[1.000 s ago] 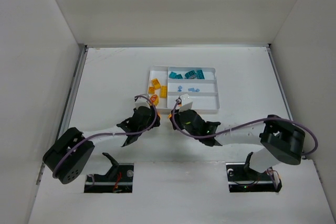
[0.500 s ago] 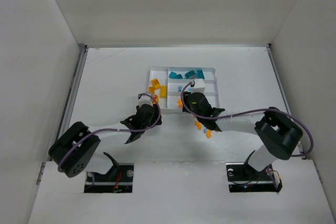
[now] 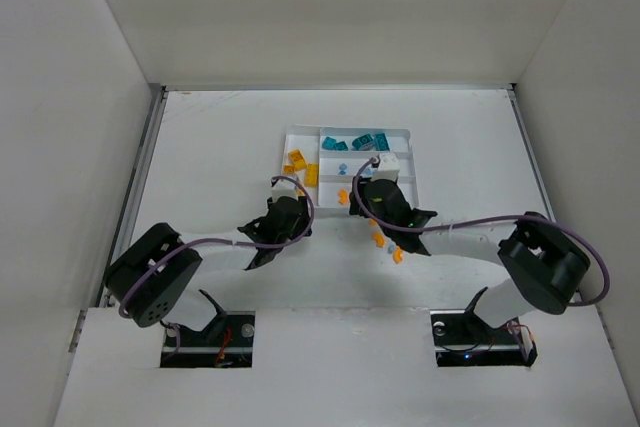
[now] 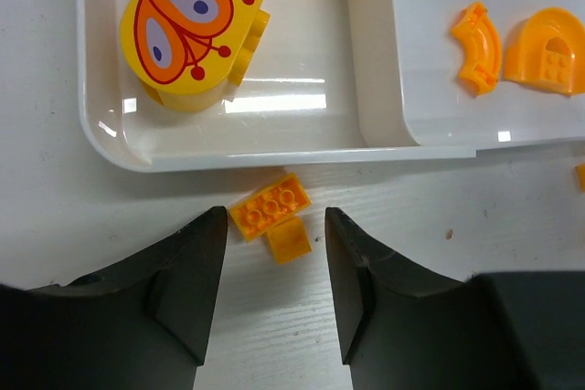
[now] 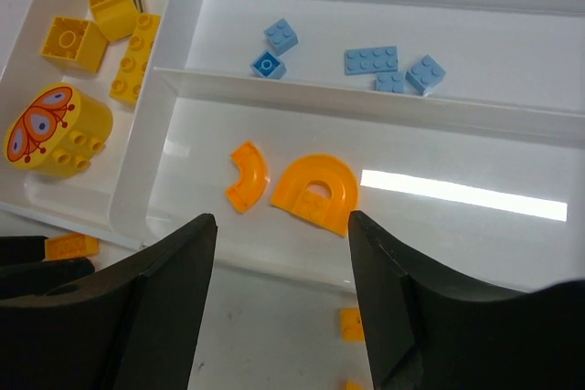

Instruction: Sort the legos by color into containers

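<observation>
On the left, my left claw (image 4: 274, 226) hangs low over the table, jaws part-way apart and empty. It straddles a yellow-orange brick (image 4: 269, 206) that lies on the table just outside the near wall of the white tray (image 4: 274, 154). A small yellow tile (image 4: 289, 240) sits right against that brick, so I judge a careless squeeze would catch both or flick one away. I would turn the wrist slightly to square the pads to the tilted brick and go down until the tips nearly meet the table. Then I would close slowly and lift well above the wall before crossing to the compartment with the butterfly brick (image 4: 195, 20).

To the right, my right claw (image 5: 281, 219) stands wide and empty above the nearest long section. An orange curved piece (image 5: 247, 176) and an orange arch (image 5: 315, 189) rest there. A loose orange brick (image 5: 352, 324) waits on the table near it, and I would keep this arm clear of the left one.
</observation>
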Robot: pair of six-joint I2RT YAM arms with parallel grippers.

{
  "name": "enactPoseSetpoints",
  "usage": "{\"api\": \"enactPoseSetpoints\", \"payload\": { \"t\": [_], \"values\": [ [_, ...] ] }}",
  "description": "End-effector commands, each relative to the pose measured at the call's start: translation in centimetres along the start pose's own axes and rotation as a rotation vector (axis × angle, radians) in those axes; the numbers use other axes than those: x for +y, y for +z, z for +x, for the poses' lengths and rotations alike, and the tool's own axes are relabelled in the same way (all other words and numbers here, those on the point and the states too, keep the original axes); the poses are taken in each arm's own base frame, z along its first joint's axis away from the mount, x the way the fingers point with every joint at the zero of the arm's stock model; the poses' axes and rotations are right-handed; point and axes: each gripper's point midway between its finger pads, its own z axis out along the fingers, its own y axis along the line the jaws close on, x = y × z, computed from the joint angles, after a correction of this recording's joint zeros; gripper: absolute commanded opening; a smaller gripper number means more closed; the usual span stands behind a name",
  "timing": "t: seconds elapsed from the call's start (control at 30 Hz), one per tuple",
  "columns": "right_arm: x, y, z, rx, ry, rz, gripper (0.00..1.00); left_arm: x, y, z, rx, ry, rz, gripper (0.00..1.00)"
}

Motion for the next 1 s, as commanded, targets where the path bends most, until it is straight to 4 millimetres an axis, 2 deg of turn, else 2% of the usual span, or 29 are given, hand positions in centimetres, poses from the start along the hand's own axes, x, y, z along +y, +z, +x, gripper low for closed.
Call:
{"api": "enactPoseSetpoints", "payload": {
  "t": [0.0, 0.57, 0.77, 0.87, 0.97],
  "values": [
    [0.4, -0.9, -0.5, -0.037, 0.060, -0.017, 0.65, -0.5, 0.2, -1.0, -0.034, 0.026, -0.012, 0.43],
    [2.7, -2.5, 0.7, -0.034, 0.099, -0.080, 0.65, -0.1, 1.4, -0.3, -0.060, 0.123, -0.129, 0.44],
    [2.5, -3.5, 0.7, -0.046, 0.106, -0.086, 0.64, -0.5, 1.4, 0.4, -0.049, 0.133, -0.119, 0.22],
    [2.1, -3.7, 1.2, -0.039, 0.113, -0.083, 0.64, -0.7, 0.5, 0.4, -0.059, 0.128, -0.100, 0.18],
    [1.9, -3.9, 1.3, -0.039, 0.115, -0.082, 0.62, -1.4, -0.6, -0.5, -0.087, 0.107, -0.065, 0.17]
  ]
}}
